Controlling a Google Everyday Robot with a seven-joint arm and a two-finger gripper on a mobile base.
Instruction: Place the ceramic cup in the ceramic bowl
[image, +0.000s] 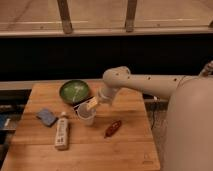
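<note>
One gripper (91, 105), jaws apart, sits at upper-right rim of cup (85, 116); can't tell if touching. Cup upright on table (125, 150), just below-right of bowl (75, 91), not in it. Bottle (61, 131) lies on its side left of cup, sponge (46, 116) further left, red-brown item (113, 128) to cup's right.

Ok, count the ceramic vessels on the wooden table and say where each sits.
2. The round dark green ceramic bowl sits near the wooden table's back edge; the small off-white ceramic cup stands in front of it, the end effector over its rim. None appear hidden.
</note>
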